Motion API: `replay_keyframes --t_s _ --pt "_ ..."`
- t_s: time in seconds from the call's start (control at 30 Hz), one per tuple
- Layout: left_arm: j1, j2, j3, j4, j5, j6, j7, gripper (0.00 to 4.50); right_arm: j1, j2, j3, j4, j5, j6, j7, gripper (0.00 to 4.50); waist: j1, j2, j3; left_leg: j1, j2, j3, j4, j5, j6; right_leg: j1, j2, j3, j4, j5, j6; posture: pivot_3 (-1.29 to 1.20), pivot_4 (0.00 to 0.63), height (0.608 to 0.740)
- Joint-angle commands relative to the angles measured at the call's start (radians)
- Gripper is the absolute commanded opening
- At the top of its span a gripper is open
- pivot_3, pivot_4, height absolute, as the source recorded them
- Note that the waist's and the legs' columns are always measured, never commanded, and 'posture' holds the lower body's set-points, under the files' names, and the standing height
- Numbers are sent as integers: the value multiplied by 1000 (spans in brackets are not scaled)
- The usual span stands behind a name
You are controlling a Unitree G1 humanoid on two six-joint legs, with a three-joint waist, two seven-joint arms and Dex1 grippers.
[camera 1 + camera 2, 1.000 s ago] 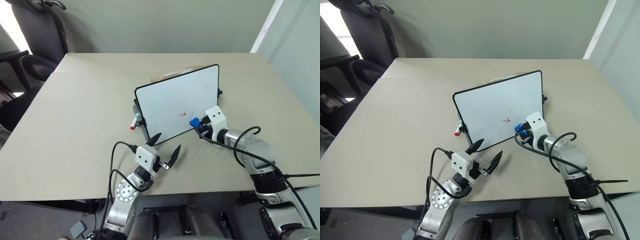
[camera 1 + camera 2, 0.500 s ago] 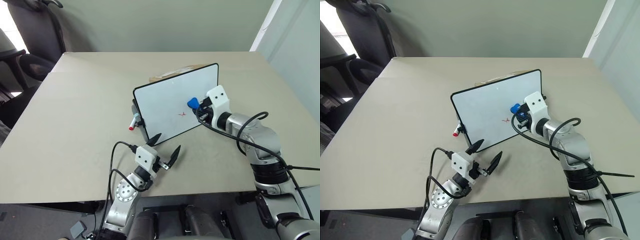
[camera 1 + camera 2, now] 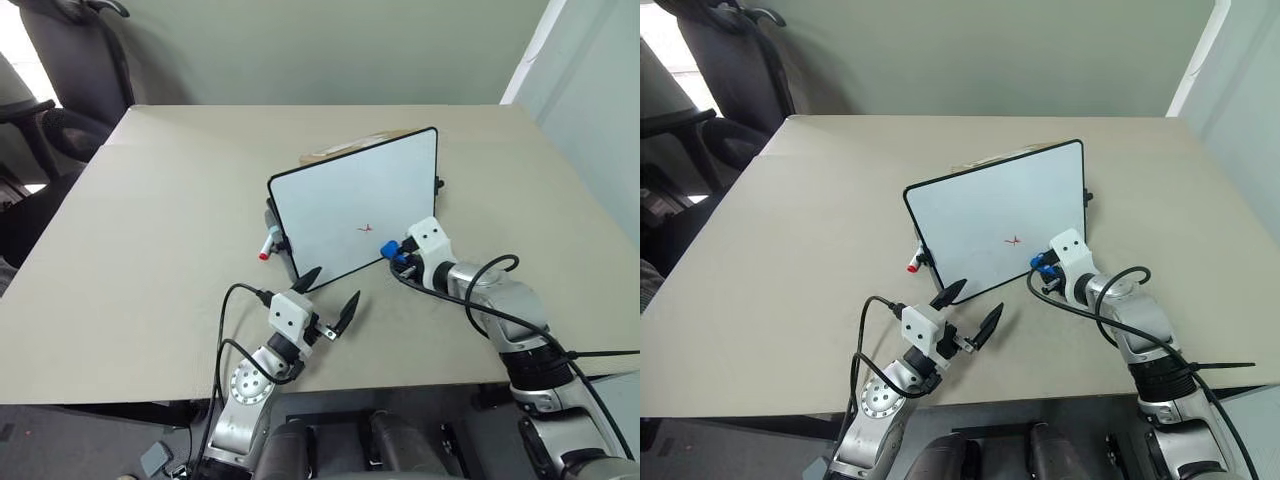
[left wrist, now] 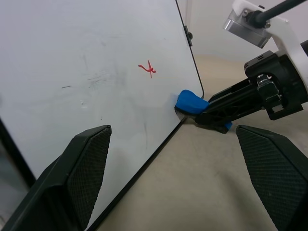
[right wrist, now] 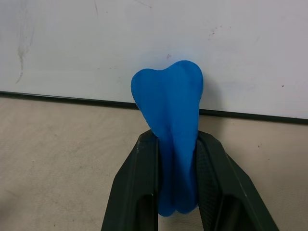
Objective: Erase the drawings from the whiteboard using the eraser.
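Right end effector (image 5: 175, 178) is clamped on the eraser (image 5: 169, 110), its two black fingers (image 5: 139, 192) pressed against the blue piece's sides. The eraser's long axis runs along the fingers, and its rounded, wider tip sticks out past them toward the whiteboard (image 3: 340, 205). That tip meets the board at its lower edge near the robot's right corner — just where the black frame sits on the counter (image 3: 150, 250).

The whiteboard stands tilted back with its glossy face toward the robot, its long side running along the counter. The drawings (image 3: 366, 228) — a small red squiggle — sit on the white face a little above and to the left of the eraser's tip, apart from it.

Left end effector (image 3: 329, 296) hovers low over the counter in front of the board's lower left part, fingers spread wide and holding nothing, pointing toward the board. A white marker with a red tip (image 3: 268, 246) lies beside the board's left edge.
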Motion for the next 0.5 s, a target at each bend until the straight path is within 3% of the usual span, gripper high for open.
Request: replay_keyframes --t_s 0.03,0.5 --pt "-10 -3 7 -37 -5 -9 0 4500 -42 3 -16 -24 -13 -20 -3 929 0 0 0 0 0 0 0 0 0 0 0 0 0 0 0 0 150 740" --pt "-26 -14 4 -17 -1 -12 0 4500 -163 59 -16 -188 20 38 3 929 -5 0 0 -3 0 1 -1 0 0 -3 0 0 0 -2 -2 0 150 740"
